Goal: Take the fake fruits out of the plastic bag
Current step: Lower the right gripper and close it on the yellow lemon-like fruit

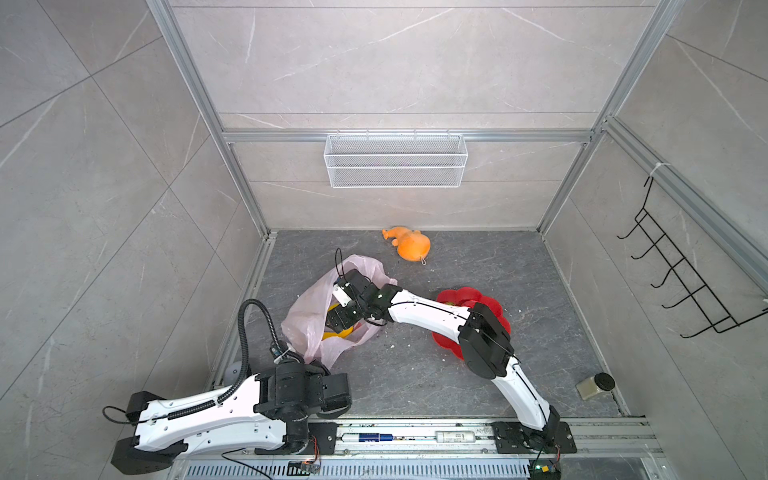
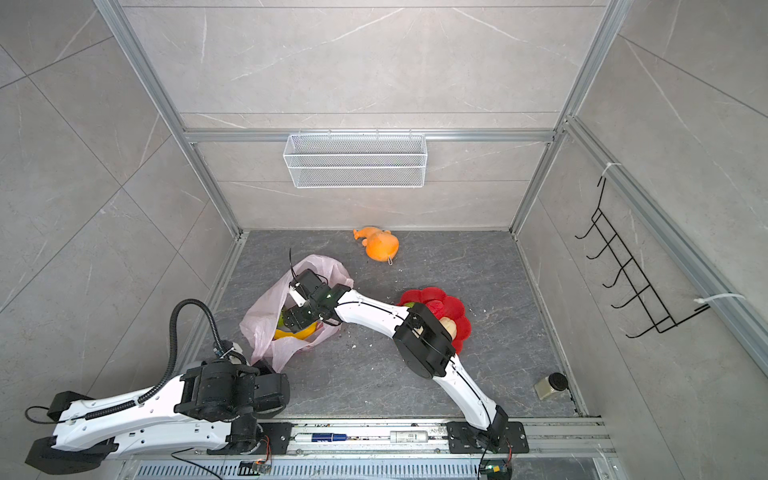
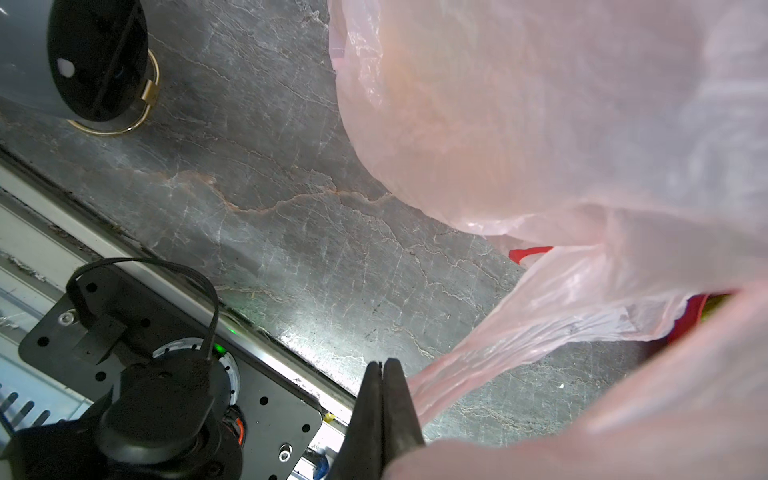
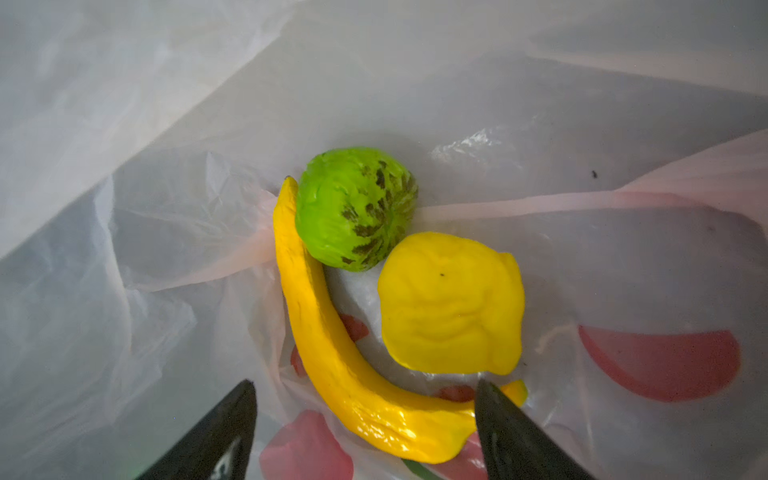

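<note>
A: In both top views we see the bag (image 1: 307, 320) on the table (image 1: 415, 374), our right tool (image 1: 337, 323) inside it. In a top view a beige fruit (image 2: 449, 326) sits on the plate (image 2: 415, 296).

B: Left wrist: our left tool (image 3: 382, 374) is clenched on the bag.

A: Right wrist: the right tool is released, over the banana (image 4: 332, 332), green ball (image 4: 353, 208) and yellow ball (image 4: 451, 303). We judge three remain.

I see red flower plate (image 1: 457, 296) | orange plush toy (image 1: 411, 247) beyond plate | capped jar (image 1: 594, 386) right of plate, nearer camera
</note>
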You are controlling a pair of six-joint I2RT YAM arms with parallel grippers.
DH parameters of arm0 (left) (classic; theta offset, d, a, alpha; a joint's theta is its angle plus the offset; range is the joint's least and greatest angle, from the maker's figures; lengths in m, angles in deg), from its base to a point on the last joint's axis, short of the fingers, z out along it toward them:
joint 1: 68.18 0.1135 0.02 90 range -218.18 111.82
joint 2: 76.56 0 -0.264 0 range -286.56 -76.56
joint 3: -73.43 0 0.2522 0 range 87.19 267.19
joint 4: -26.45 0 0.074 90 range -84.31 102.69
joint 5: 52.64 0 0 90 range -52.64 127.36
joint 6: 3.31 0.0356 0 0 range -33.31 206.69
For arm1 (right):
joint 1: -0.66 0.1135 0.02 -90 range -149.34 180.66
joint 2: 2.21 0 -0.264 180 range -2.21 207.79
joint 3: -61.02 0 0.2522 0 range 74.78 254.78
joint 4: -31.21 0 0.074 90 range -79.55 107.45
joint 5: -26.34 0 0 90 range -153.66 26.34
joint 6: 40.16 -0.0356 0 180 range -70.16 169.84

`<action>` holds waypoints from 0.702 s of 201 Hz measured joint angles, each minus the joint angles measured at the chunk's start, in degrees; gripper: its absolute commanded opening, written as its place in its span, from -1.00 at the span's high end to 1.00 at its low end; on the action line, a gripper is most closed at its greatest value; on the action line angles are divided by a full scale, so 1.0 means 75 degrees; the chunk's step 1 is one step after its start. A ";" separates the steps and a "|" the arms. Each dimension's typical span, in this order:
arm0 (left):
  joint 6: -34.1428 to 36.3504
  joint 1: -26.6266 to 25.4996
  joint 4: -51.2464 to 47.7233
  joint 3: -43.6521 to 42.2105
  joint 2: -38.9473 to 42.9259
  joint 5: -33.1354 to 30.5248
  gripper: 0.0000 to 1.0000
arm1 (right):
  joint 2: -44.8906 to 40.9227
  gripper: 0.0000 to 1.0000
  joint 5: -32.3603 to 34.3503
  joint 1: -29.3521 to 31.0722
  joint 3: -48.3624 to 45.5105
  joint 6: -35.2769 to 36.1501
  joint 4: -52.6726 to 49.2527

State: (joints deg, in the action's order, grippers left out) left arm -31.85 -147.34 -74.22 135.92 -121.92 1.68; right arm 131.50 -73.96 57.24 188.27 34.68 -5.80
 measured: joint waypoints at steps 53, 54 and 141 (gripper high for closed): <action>0.0000 0.0000 0.0076 -0.0125 0.0265 -0.0052 1.00 | 0.0181 -0.78 0.0831 0.0006 0.0108 0.0006 0.0003; 0.0000 0.0000 0.0079 -0.0134 0.0277 -0.0052 1.00 | 0.0181 -0.78 0.0848 0.0006 0.0108 0.0003 0.0003; -0.0003 0.0000 0.0198 -0.0332 0.0408 -0.0058 1.00 | 0.0653 -0.80 0.1268 0.0006 0.0819 0.0114 0.0047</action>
State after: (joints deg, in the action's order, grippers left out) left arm -31.87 -147.34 -72.74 133.43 -118.86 1.24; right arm 136.40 -64.45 57.28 194.41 35.53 -5.45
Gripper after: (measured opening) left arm 0.043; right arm 0.897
